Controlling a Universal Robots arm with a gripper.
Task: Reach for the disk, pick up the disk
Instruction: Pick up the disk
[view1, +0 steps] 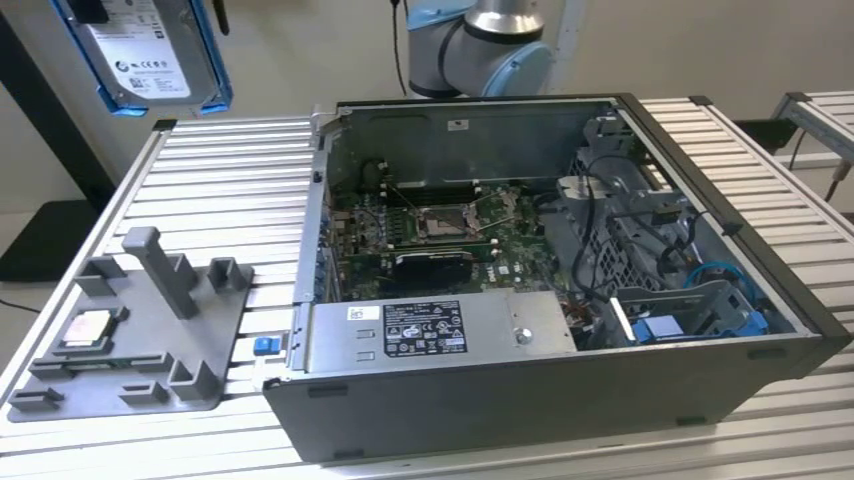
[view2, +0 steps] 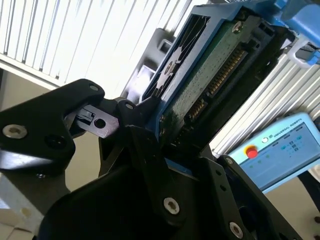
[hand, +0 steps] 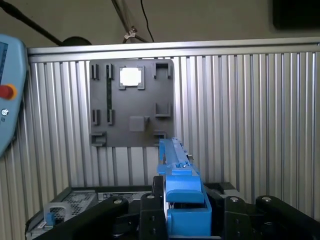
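Black gripper (hand: 186, 207) clamps the flat silver blue-railed disk (view1: 154, 55) aloft above the ribbed metal table (view1: 200, 180); the pick-up seems complete, and any move needs a steady hold.

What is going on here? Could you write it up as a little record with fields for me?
gripper: shut on the disk, as the second wrist view shows
disk: hard drive with blue rails, held in the air above the table, at the exterior view's left
computer case: open, resting on the table, motherboard exposed
fixture plate: grey, on the table at the exterior view's left of the case
processor chip: square, silver, seated on the fixture plate
work so far: disk gripped and lifted
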